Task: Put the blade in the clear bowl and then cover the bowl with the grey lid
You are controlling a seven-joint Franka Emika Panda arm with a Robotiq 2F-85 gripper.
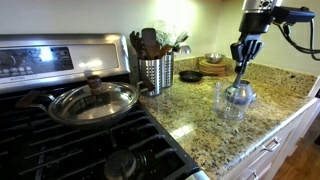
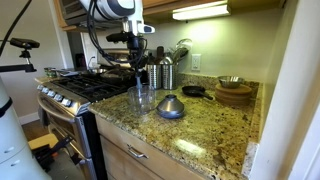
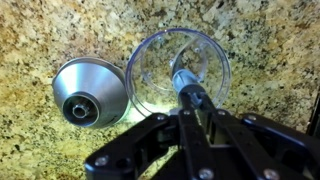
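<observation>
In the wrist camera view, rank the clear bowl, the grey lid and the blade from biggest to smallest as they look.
1. clear bowl: widest in frame, though its rim may stand nearer the camera, so its lead over the lid is unsure.
2. grey lid: looks somewhat smaller, right beside the bowl.
3. blade: by far the smallest.

Wrist view looks straight down; exterior views share the countertop [image 1: 190, 112] [image 2: 212, 126].

We see a speckled granite countertop [image 1: 200, 115] over pale cabinets [image 2: 160, 160], with a gas stove [image 1: 70, 135] alongside (stainless back panel). A steel utensil holder [image 1: 155, 72] stands by the wall [image 2: 215, 50]. The under-cabinet light [image 2: 200, 13] is on, and the floor [image 1: 305, 160] is brown.
</observation>
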